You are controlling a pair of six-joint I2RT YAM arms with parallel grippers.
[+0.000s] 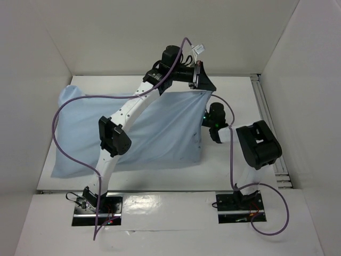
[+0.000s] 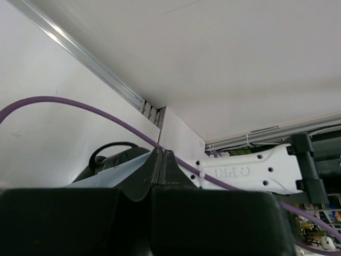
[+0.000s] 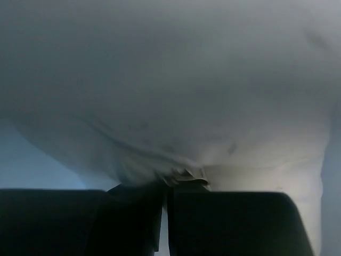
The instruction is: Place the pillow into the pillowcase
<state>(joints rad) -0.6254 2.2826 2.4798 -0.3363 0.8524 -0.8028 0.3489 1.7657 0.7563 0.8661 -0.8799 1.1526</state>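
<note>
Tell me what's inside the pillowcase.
In the right wrist view, the white pillow shows between blue pillowcase edges, with the right end effector pinching it. From above, blue cloth covers it all, so how far in it reaches is hidden.

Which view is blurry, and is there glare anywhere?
Right wrist view: dim and soft, the pillow too close to focus. Left wrist view: sharp beyond, the left tool a dark silhouette. Top view: crisp, glare on the table near the bases.
</note>
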